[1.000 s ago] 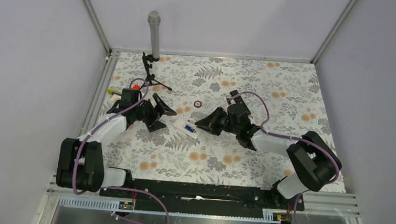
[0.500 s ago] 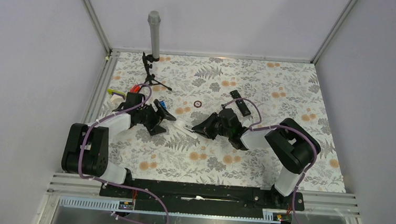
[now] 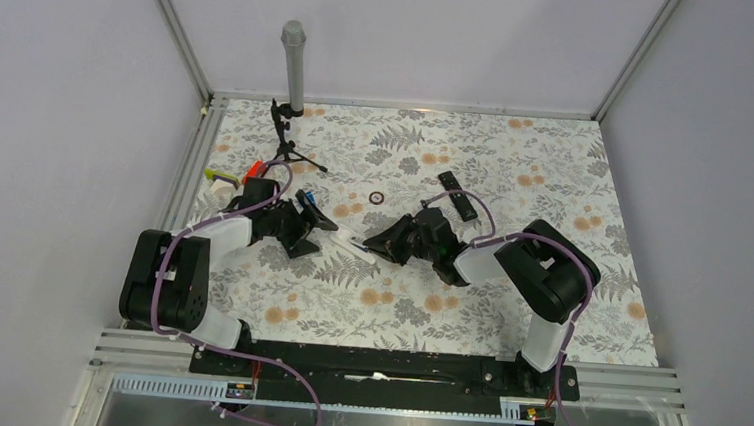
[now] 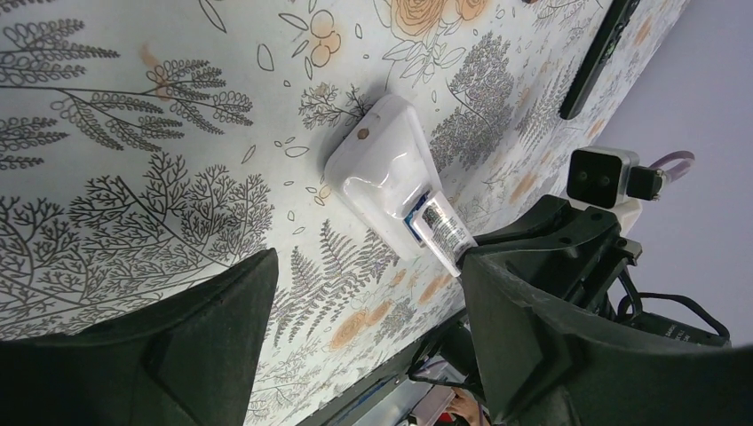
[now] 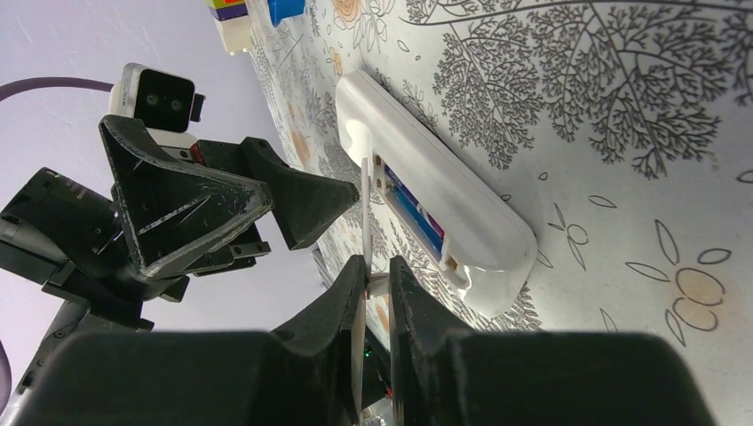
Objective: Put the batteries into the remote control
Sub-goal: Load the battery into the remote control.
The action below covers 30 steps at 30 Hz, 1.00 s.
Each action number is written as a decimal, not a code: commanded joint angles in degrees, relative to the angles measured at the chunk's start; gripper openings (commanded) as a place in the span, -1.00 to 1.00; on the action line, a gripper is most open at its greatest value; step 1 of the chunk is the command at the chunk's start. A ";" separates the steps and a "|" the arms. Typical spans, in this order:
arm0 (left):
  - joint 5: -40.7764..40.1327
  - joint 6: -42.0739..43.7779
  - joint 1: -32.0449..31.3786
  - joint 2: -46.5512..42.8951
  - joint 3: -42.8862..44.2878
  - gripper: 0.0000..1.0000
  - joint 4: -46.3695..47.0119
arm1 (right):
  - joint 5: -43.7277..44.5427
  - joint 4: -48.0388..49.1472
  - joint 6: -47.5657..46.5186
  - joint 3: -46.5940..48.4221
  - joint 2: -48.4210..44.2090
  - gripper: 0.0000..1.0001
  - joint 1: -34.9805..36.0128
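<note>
1. Batteries (image 5: pixel 416 216): blue-purple cells sit in the open bay of the white remote control (image 5: pixel 479 213), which lies flat on the desk (image 3: pixel 517 163) between your two arms. I cannot confirm how many cells are in the bay.
2. Right claw (image 5: pixel 377 266): clamped on a thin white cover (image 5: pixel 365 204), held edge-on just beside the bay. The grip is unchanged over the last second.
3. Left claw (image 4: pixel 368 266): jaws apart and empty. It has moved in towards the remote's left end and narrowed slightly.
4. Your right arm has folded inward, uncovering a black remote (image 3: pixel 457 196) behind it.
5. Judgement: loading appears complete. Refitting the cover remains, and your left claw looks placed to brace the remote.
</note>
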 commanded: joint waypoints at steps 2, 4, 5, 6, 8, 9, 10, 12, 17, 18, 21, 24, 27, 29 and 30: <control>-0.86 -0.32 -0.72 0.13 -0.85 0.55 2.87 | 1.71 3.00 1.89 -0.94 0.84 -0.99 0.78; -0.93 -0.37 -0.98 0.10 -0.89 0.55 3.03 | 1.69 3.14 2.11 -1.23 0.79 -0.99 0.84; -1.07 -0.37 -1.11 0.10 -0.96 0.55 2.99 | 1.82 2.81 2.10 -1.34 0.57 -0.99 0.80; -1.10 -0.41 -1.17 0.17 -0.98 0.55 3.01 | 1.97 2.47 2.10 -1.59 0.32 -0.99 0.86; -1.12 -0.46 -1.33 0.42 -0.88 0.55 3.26 | 2.13 2.10 1.94 -1.70 0.14 -0.99 0.81; -1.24 -0.54 -1.43 0.50 -0.88 0.55 3.31 | 2.21 1.95 1.85 -1.66 0.23 -0.99 0.80; -1.36 -0.61 -1.57 0.64 -0.91 0.55 3.34 | 2.22 2.04 1.90 -1.63 0.46 -0.99 0.84; -1.56 -0.65 -1.84 0.90 -0.86 0.54 3.45 | 2.27 2.40 1.97 -1.21 0.94 -1.00 0.84; -1.90 -0.64 -2.31 1.70 -0.60 0.53 3.43 | 3.43 1.44 1.58 -1.24 1.04 -0.99 0.82; -2.03 -0.64 -2.45 1.99 -0.60 0.52 3.48 | 3.60 1.38 1.57 -1.38 1.01 -0.99 0.85; -2.09 -0.63 -2.82 2.60 -0.42 0.49 3.52 | 3.69 2.80 1.44 -1.37 1.73 -0.99 0.87; -2.08 -0.81 -3.09 2.90 -0.45 0.47 3.81 | 3.79 4.26 1.91 -1.61 2.35 -0.99 0.87; -2.30 -0.87 -3.27 3.11 -0.34 0.47 3.78 | 3.29 3.48 2.07 -0.97 2.88 -0.99 0.85; -2.32 -0.89 -3.38 3.31 -0.06 0.47 3.93 | 2.85 2.70 2.37 -0.94 2.83 -0.99 0.89; -2.37 -1.02 -3.52 3.55 0.07 0.47 3.96 | 2.65 1.86 2.74 -0.91 2.73 -0.99 0.91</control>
